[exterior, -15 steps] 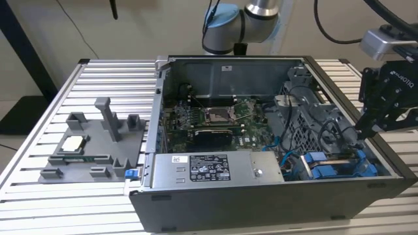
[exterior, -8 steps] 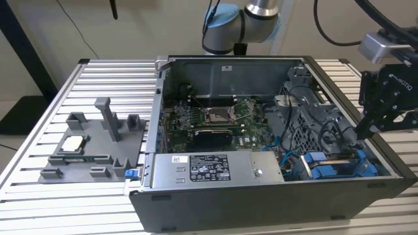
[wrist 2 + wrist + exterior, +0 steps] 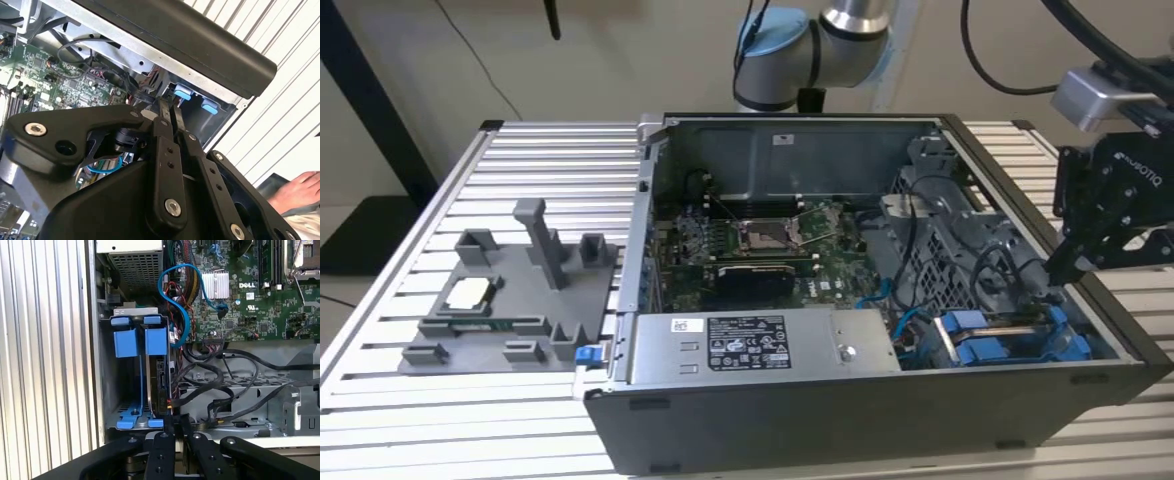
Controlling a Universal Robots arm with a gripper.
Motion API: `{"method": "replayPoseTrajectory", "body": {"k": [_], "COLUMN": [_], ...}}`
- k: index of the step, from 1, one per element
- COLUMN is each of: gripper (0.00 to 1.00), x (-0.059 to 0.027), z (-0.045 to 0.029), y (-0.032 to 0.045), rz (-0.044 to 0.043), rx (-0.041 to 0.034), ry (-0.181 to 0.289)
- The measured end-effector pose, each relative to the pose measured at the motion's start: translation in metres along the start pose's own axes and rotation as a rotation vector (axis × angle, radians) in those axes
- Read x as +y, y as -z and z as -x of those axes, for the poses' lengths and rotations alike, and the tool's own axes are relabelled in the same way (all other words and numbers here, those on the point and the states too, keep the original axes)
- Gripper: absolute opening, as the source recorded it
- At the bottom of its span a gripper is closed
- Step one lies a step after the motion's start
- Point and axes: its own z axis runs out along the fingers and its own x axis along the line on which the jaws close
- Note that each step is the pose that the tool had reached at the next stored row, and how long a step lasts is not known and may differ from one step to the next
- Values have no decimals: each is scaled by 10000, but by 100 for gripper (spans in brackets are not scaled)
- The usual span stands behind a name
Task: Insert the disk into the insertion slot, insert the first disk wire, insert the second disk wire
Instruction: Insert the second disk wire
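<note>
The gripper (image 3: 174, 419), fingers drawn almost together, sits at the wired end of the disk (image 3: 159, 375), which stands on edge in the computer case's (image 3: 854, 430) corner bay.

Case (image 3: 854, 420) is sat on the table (image 3: 454, 430), with a parts tray (image 3: 507, 300) parked to the exterior view's left. Inside, the power supply (image 3: 761, 345) is laid along the near wall, motherboard (image 3: 761, 245) behind it, disk (image 3: 1001, 340) tucked at the exterior view's right.
</note>
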Motion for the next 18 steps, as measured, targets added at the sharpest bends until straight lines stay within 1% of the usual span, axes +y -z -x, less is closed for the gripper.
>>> {"method": "replayPoseTrajectory", "body": {"k": [6, 9, 12, 18], "gripper": [16, 16, 16, 16], "x": [0, 0, 3, 26], "z": [0, 0, 1, 4], "y": [0, 20, 66, 194], "rz": [0, 0, 0, -4], "rx": [-1, 0, 0, -1], "ry": [-1, -8, -15, -17]}}
